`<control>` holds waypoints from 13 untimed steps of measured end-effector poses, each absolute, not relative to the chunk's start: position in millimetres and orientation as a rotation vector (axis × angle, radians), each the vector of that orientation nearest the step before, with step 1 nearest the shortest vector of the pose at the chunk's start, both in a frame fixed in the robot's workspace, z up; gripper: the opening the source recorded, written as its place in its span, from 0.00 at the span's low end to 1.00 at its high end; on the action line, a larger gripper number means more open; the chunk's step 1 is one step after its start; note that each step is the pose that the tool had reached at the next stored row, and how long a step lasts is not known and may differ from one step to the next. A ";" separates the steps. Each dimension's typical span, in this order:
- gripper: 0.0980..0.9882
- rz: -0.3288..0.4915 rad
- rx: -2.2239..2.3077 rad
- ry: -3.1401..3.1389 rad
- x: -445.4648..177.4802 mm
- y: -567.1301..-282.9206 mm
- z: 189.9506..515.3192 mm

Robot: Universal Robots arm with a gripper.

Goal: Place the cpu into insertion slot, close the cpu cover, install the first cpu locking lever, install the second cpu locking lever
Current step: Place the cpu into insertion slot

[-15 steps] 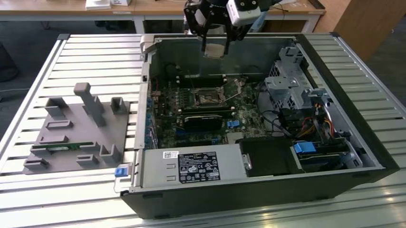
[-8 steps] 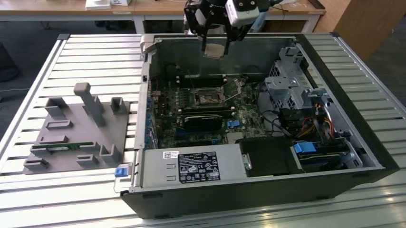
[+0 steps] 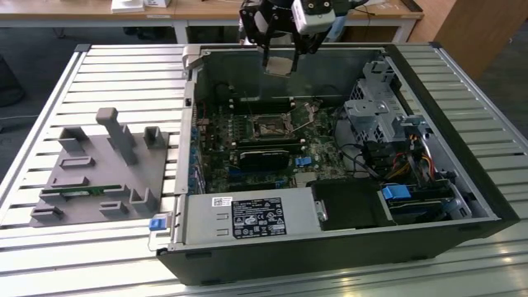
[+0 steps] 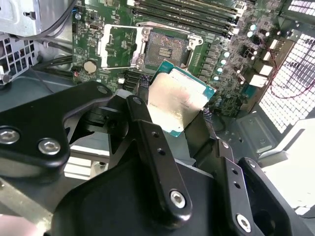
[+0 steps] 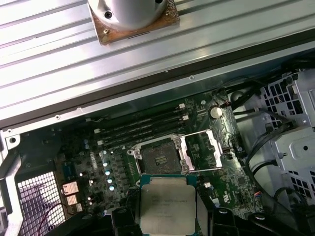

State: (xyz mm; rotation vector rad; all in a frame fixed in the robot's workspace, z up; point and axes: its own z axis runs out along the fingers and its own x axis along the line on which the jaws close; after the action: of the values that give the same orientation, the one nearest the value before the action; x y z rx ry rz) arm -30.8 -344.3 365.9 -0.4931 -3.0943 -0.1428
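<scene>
My gripper (image 3: 281,59) hangs above the board in the open computer case (image 3: 486,204), shut on the cpu (image 3: 279,62). In both wrist views the cpu (image 4: 179,101) (image 5: 167,204) is a silvery square chip on a green base, clamped between the black fingers (image 4: 147,128). Below it on the green board lies the insertion slot (image 3: 268,127) (image 4: 167,49) (image 5: 160,157), dark in the centre and bare. The cpu cover (image 4: 120,46) (image 5: 202,150), a thin metal frame, is folded back beside the slot. The cpu is well above the slot and touches nothing.
A long black block (image 3: 264,154) sits just in front of the slot. The power supply (image 3: 247,216) is at the near wall, and a drive cage with cables (image 3: 379,111) is on the exterior view's right. A grey fixture (image 3: 99,167) rests on the slatted table (image 3: 123,80). Memory slots (image 5: 142,125) run beside the socket.
</scene>
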 end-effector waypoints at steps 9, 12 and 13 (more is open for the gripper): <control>0.50 -0.143 -0.540 -3.088 -30.9 -344.3 365.7; 0.50 -0.143 -0.553 -3.086 -30.9 -344.3 365.7; 0.50 -0.143 -0.557 -3.085 -30.9 -344.3 365.7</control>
State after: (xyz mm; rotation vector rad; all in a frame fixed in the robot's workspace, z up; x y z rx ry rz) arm -30.9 -344.3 365.7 -0.5567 -3.0853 -0.1429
